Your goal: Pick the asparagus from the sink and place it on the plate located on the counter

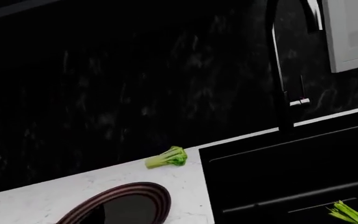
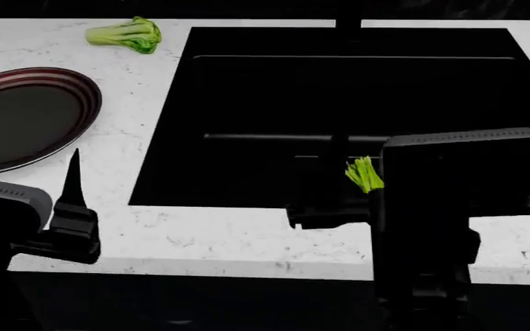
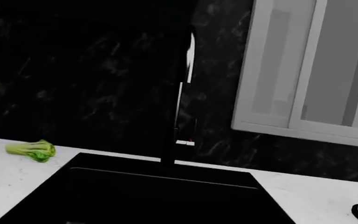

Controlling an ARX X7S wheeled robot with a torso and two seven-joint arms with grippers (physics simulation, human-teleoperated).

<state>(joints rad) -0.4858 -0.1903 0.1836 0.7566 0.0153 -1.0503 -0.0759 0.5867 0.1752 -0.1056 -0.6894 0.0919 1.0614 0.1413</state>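
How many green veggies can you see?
2. The bok choy lies on the counter behind the plate, near the wall. The asparagus is down in the sink, partly hidden behind the right arm, so more could be hidden there.

Matte black boxy arms, grey-topped housings, left claw with a slim pointed black finger
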